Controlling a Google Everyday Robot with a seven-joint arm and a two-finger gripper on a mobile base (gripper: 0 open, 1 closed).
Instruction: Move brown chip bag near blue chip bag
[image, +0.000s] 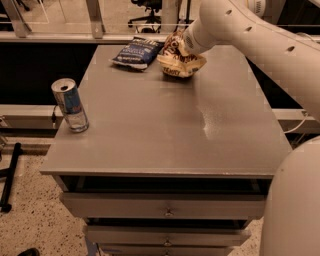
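Note:
The brown chip bag (180, 61), crumpled with a dark centre and cream ends, is at the far middle of the grey table, its lower end at or just above the tabletop. My gripper (181, 44) is shut on its top, reaching in from the right on the white arm. The blue chip bag (137, 52), dark navy with whitish print, lies flat at the far edge just left of the brown bag, no visible gap between them.
A blue-and-silver drink can (70, 105) stands upright near the table's left edge. The grey tabletop (170, 130) sits on a cabinet with drawers (165, 207) below the front edge. My white arm (260, 40) crosses the far right corner.

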